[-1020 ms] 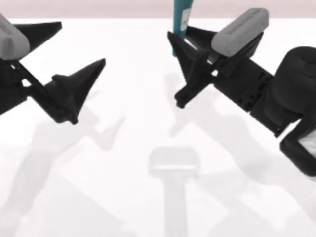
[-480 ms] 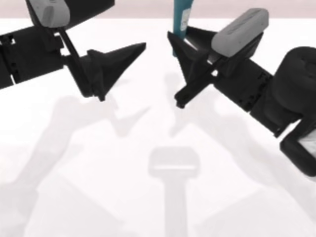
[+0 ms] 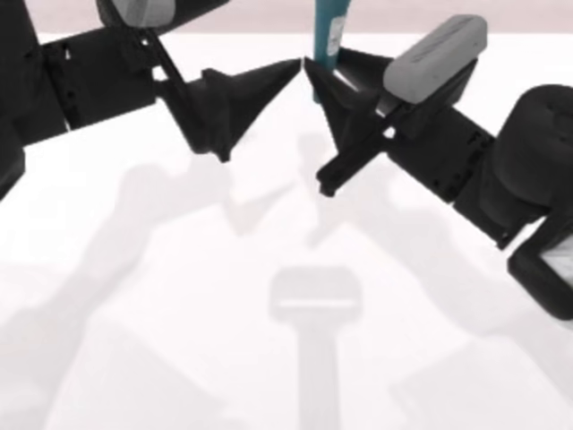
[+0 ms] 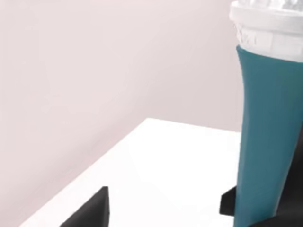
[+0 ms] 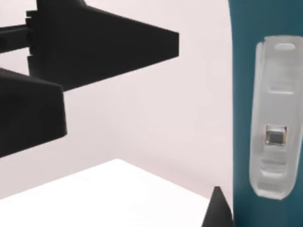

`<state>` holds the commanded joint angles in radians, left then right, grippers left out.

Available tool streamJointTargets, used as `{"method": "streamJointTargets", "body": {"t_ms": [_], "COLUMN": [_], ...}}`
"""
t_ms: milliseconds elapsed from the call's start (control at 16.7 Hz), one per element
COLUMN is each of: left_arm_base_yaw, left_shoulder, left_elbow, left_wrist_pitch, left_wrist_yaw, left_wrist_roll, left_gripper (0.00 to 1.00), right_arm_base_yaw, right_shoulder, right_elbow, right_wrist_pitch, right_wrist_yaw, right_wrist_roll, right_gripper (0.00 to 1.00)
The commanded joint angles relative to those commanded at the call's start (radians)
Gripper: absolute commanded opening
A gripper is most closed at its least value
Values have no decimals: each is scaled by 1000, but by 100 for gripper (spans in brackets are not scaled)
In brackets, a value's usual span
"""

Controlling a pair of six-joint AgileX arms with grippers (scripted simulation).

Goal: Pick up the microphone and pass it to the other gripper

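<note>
The teal microphone (image 3: pixel 328 34) stands upright above the table's far edge, with my right gripper (image 3: pixel 327 72) shut on its handle from the right. Its white-silver head (image 4: pixel 267 21) shows in the left wrist view and its white switch patch (image 5: pixel 277 118) in the right wrist view. My left gripper (image 3: pixel 297 27) reaches in from the left and is open. One pointed finger (image 3: pixel 260 81) ends just left of the microphone; the other is partly out of the top view. In the left wrist view the handle (image 4: pixel 265 142) stands to the right of one left finger.
The white table (image 3: pixel 179 296) carries only shadows of the arms. Its far edge meets a pale pink wall (image 3: pixel 242 13) just behind the microphone. The right arm's bulky black body (image 3: pixel 528 170) fills the right side.
My left gripper has swung right and toward the far edge, bringing its finger tip from the left side up beside the microphone. The right gripper and the microphone have stayed still.
</note>
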<state>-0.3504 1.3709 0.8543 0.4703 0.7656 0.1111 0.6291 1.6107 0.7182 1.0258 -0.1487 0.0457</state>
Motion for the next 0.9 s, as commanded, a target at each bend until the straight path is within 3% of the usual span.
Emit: {"method": "streamJointTargets", "body": {"t_ms": [360, 660, 900], "left_arm_base_yaw": [-140, -153, -153], "left_shoulder": [195, 213, 213], "left_elbow": [157, 171, 171], "left_wrist_pitch": [45, 49, 49], "left_wrist_yaw": [-137, -150, -150], "left_wrist_roll": [-7, -8, -8], "left_gripper": [100, 100, 70], "right_arm_base_yaw": [0, 0, 0], "right_shoulder": [0, 0, 0], "right_elbow": [0, 0, 0], "right_wrist_pitch": [0, 0, 0], "right_wrist_yaw": [0, 0, 0], "right_wrist_roll": [0, 0, 0], "right_gripper": [0, 0, 0]}}
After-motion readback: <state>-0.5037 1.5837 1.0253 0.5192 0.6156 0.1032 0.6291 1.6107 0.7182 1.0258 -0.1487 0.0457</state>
